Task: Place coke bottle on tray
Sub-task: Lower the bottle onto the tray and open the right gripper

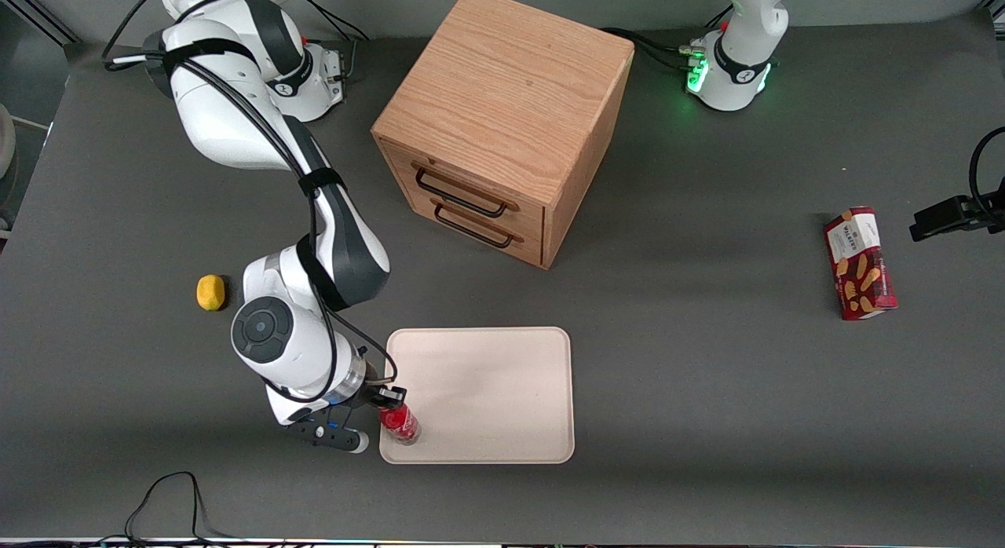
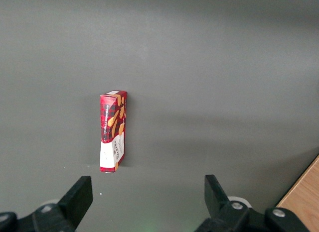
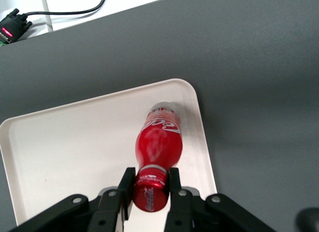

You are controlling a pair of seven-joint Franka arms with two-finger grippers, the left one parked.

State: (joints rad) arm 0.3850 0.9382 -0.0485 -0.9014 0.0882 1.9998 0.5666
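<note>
while the coke bottle (image 1: 401, 422) (image 3: 158, 152) stood upright on the tray (image 1: 502, 375) (image 3: 65, 152), in the tray's corner nearest the front camera toward the working arm's end of the counter (image 1: 707, 422), the gripper (image 1: 390, 402) (image 3: 150, 189) hung just above that corner with its jaws pinching the bottle's red cap. the wooden cabinet (image 1: 502, 124) stood farther from the front camera than the tray. a small yellow object (image 1: 210, 292) lay well apart from the tray toward the working arm's end, and the biscuit box (image 1: 860, 263) (image 2: 113, 131) lay well apart toward the parked arm's end.
</note>
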